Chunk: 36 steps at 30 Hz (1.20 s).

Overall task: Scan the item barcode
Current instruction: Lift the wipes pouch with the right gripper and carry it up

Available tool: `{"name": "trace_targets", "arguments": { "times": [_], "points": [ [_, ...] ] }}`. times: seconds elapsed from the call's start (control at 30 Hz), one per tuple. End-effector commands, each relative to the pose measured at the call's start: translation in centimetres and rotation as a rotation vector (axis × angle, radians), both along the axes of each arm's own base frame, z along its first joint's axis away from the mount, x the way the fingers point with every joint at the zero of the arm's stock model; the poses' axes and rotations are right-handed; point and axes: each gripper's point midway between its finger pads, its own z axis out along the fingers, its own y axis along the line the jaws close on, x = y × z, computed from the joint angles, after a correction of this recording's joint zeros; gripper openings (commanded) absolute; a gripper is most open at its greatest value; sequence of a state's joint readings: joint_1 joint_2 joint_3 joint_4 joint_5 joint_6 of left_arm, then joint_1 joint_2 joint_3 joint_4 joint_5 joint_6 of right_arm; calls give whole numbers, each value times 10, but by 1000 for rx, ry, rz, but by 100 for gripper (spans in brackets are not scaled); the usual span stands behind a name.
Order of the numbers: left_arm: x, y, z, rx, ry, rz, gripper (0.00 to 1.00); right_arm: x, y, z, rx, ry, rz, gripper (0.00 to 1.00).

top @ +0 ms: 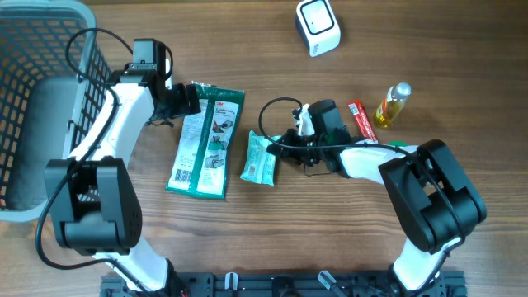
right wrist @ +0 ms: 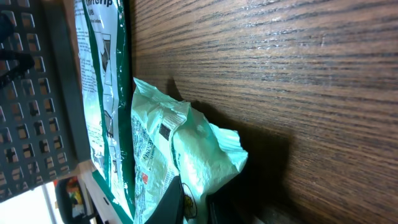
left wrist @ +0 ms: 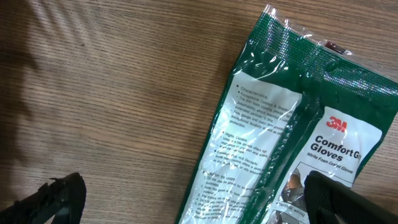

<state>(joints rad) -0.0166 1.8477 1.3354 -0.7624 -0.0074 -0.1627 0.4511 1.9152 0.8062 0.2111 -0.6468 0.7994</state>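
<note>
I am hovering my left gripper [top: 186, 101] spread wide over the gloves pack [top: 200, 144], while my right gripper [top: 283, 152] is pinching the pouch [top: 260, 159] on the table [top: 247, 41].

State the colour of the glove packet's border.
Dark green, framing a white printed panel on the glove packet; clearest in the left wrist view.

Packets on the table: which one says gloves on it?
The big dark-green packet, beside the left claw. The small mint packet is paler and crumpled.
</note>
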Motion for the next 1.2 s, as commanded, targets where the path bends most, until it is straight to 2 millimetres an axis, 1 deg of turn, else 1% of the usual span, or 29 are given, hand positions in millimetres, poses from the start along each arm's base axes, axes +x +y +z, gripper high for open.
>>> {"name": "trace_targets", "arguments": {
  "times": [0.0, 0.33, 0.53, 0.67, 1.0, 1.07, 1.17],
  "points": [
    [3, 4, 6, 9, -17, 18, 100, -4, -4, -15, -47, -9, 15, 4],
    [3, 4, 6, 9, -17, 18, 100, -3, -6, -17, -60, -13, 5, 4],
    [3, 4, 6, 9, -17, 18, 100, -9, -9, -22, -77, 26, 4, 4],
    [3, 4, 6, 9, -17, 18, 100, -8, -11, -23, -97, -21, 36, 4],
    [3, 4, 6, 9, -17, 18, 100, -5, -15, -26, -131, -39, 26, 4],
    [3, 4, 6, 9, -17, 18, 100, -1, -13, -19, -123, -55, 26, 4],
    [3, 4, 6, 9, -17, 18, 100, 4, -14, 18, -149, -105, 51, 4]
  ]
}}
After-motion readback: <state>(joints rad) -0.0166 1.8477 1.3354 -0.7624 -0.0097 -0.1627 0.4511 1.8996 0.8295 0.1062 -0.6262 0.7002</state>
